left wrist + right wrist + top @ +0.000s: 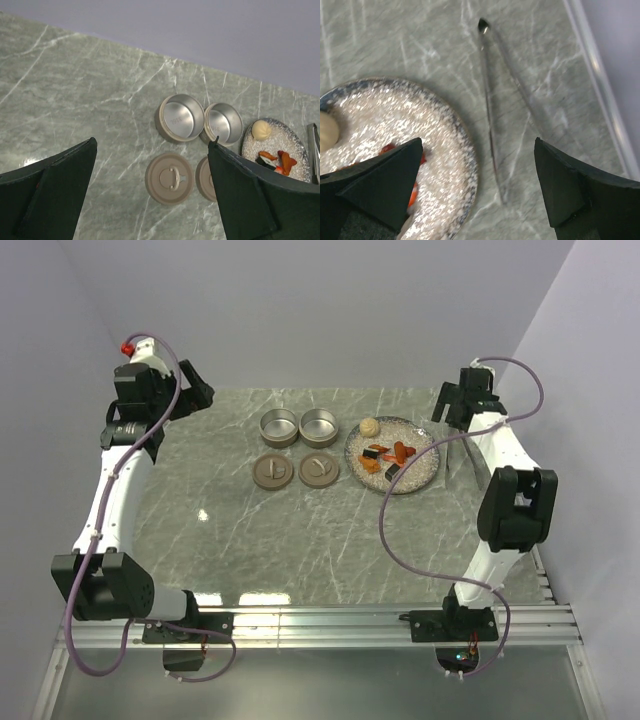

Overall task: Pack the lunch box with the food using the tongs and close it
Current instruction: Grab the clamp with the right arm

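Observation:
The lunch box stands apart as two open round metal tins with two brown lids in front of them. The food lies on a speckled plate: a beige ball, orange-red bits and a dark block. Slim grey tongs lie on the table right of the plate. My left gripper hangs open at the back left, looking at the tins and lids. My right gripper is open and empty above the tongs and the plate's edge.
The marble table ends at a metal rail on the right, close beside the tongs. Purple-grey walls close in the back and sides. Cables loop from both arms over the table, one crossing in front of the plate.

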You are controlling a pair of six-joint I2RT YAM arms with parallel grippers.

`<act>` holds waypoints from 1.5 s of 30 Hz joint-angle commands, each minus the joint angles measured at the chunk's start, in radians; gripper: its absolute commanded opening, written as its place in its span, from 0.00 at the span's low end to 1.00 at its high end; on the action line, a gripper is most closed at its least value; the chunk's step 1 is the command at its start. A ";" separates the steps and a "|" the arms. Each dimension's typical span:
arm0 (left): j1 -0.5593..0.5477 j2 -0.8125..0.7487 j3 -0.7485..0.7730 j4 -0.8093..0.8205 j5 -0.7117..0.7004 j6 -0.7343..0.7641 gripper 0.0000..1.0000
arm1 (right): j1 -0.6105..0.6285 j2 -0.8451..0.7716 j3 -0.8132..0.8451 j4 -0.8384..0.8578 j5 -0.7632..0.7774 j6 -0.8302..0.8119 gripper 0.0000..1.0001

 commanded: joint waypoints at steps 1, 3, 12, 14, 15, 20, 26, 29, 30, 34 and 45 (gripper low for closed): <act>0.000 -0.058 -0.033 0.058 -0.007 0.025 1.00 | -0.013 0.020 0.122 -0.008 0.043 -0.088 1.00; 0.000 -0.062 -0.056 0.073 -0.021 0.014 1.00 | -0.018 0.065 0.164 -0.029 0.047 -0.134 1.00; 0.000 -0.047 -0.099 0.158 -0.041 -0.059 0.99 | -0.116 0.152 0.181 -0.089 -0.075 -0.158 1.00; 0.000 -0.032 -0.085 0.156 -0.039 -0.065 0.99 | -0.141 0.169 0.175 -0.110 -0.114 -0.159 1.00; 0.000 -0.027 -0.083 0.152 -0.039 -0.067 0.99 | -0.148 0.174 0.165 -0.118 -0.153 -0.159 1.00; 0.000 -0.010 -0.082 0.164 -0.004 -0.059 0.99 | -0.164 0.178 0.133 -0.127 -0.192 -0.173 1.00; 0.000 -0.025 -0.106 0.170 -0.010 -0.056 0.99 | -0.164 0.191 0.130 -0.126 -0.258 -0.173 1.00; 0.000 -0.027 -0.112 0.160 -0.016 -0.050 1.00 | -0.164 0.224 0.153 -0.146 -0.256 -0.165 0.99; 0.000 -0.027 -0.112 0.158 -0.016 -0.050 0.99 | -0.162 0.235 0.167 -0.152 -0.255 -0.165 0.99; 0.000 -0.029 -0.109 0.156 -0.013 -0.042 0.99 | -0.162 0.278 0.190 -0.169 -0.223 -0.164 0.98; 0.000 0.005 -0.063 0.149 0.011 -0.024 0.99 | -0.152 0.376 0.271 -0.186 -0.197 -0.167 0.91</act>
